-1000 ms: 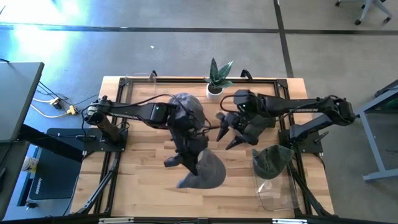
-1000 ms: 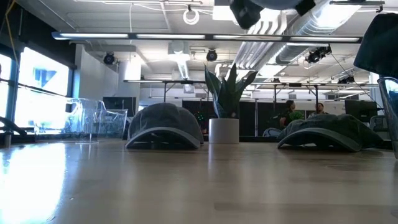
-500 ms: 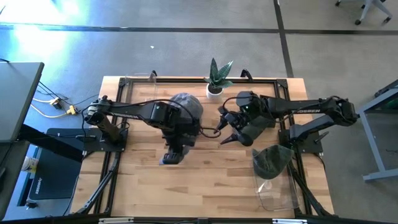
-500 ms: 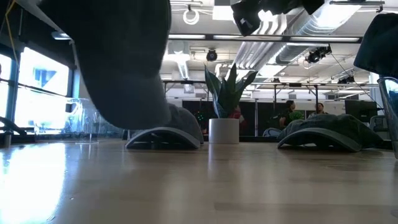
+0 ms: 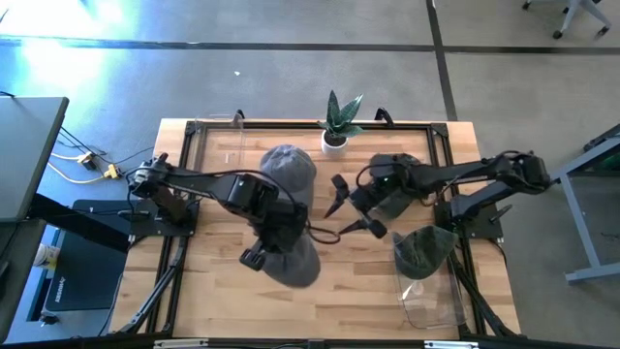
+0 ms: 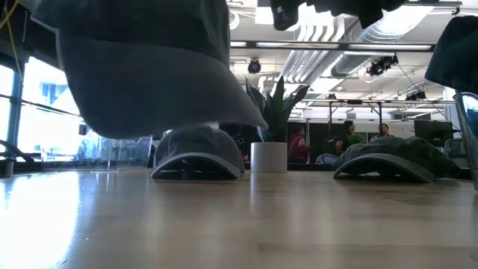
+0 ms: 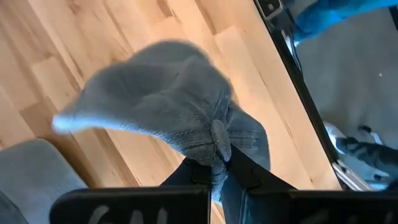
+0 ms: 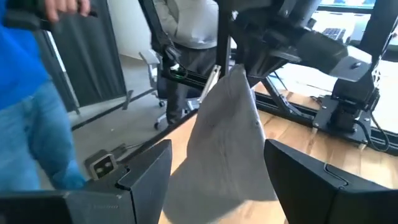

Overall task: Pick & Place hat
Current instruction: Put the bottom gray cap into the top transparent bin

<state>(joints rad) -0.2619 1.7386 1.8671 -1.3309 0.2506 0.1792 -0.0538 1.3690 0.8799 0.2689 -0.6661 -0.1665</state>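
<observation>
My left gripper (image 5: 281, 242) is shut on a grey hat (image 5: 298, 260) that hangs over the table's middle. It fills the upper left of the low view (image 6: 142, 67). My right gripper (image 5: 349, 208) stands open just right of that hat, and the hat (image 8: 230, 137) hangs a little beyond its fingers. A second grey hat (image 5: 289, 167) rests on its rim at the far side, next to a potted plant (image 5: 336, 126). My left gripper pinches the hat's crown at its top, by the button (image 7: 217, 138), between its two fingers (image 7: 249, 177). The fingers come from above, pointing steeply down. The hat hangs below them, brim outward (image 6: 224, 112), clear of the table.
A dark green hat (image 5: 423, 250) sits on top of a clear container (image 5: 431, 302) at the near right. The low view shows another hat (image 6: 388, 161) lying on the table at the right. Bare wood lies along the near edge. A person in blue (image 8: 31, 112) stands at the near side of the table.
My left gripper has tipped steeply downward and sunk a little. The grey hat has swung down with it and now hangs low, where it has come into the low view. My right gripper has rolled and dropped slightly, still open.
</observation>
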